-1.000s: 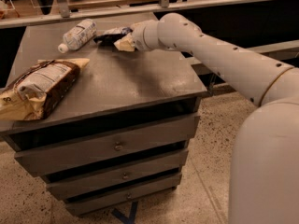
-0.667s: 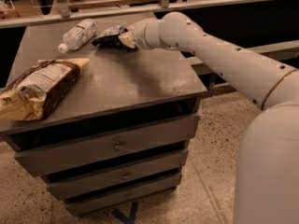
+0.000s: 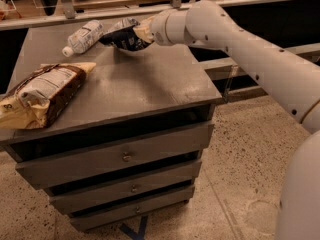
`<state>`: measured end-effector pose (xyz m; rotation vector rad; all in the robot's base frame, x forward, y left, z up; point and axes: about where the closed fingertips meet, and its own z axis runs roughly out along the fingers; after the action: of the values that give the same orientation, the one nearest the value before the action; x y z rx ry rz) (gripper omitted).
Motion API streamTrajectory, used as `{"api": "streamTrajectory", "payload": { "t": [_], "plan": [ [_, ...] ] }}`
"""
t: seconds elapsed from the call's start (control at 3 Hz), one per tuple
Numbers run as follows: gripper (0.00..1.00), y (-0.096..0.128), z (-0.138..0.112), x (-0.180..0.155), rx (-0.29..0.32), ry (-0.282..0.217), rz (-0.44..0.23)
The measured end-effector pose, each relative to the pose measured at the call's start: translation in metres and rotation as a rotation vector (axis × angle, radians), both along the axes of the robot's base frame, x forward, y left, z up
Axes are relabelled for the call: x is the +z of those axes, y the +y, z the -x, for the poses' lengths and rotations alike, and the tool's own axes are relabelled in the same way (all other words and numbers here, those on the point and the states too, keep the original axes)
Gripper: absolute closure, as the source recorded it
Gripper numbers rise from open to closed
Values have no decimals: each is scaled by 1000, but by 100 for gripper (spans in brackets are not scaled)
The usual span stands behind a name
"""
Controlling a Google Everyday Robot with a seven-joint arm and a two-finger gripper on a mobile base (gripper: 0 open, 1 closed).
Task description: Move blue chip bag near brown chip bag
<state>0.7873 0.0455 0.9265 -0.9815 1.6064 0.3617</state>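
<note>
The blue chip bag [image 3: 121, 34] is small, dark navy and crinkled, held at the far middle of the grey table top [image 3: 145, 86], lifted a little off it. My gripper [image 3: 140, 32] reaches in from the right and is shut on the bag's right end. The brown chip bag [image 3: 42, 93] is large and puffy with cream-yellow ends; it lies at the table's left front, well apart from the blue bag.
A clear plastic bottle [image 3: 83, 37] with a white cap lies at the far left, just left of the blue bag. The table is a cabinet with drawers [image 3: 125, 156]. A rail and shelf [image 3: 100, 9] run behind it.
My gripper has closed on the blue chip bag and raised it off the table, shifting slightly right, away from the bottle. The brown bag and bottle have not moved.
</note>
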Motion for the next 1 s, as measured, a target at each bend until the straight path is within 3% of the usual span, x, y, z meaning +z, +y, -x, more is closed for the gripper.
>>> {"api": "streamTrajectory", "payload": {
  "t": [0.67, 1.0],
  "plan": [
    [100, -25, 51, 32, 47, 93, -52],
    [100, -27, 81, 37, 71, 159, -71]
  ]
}}
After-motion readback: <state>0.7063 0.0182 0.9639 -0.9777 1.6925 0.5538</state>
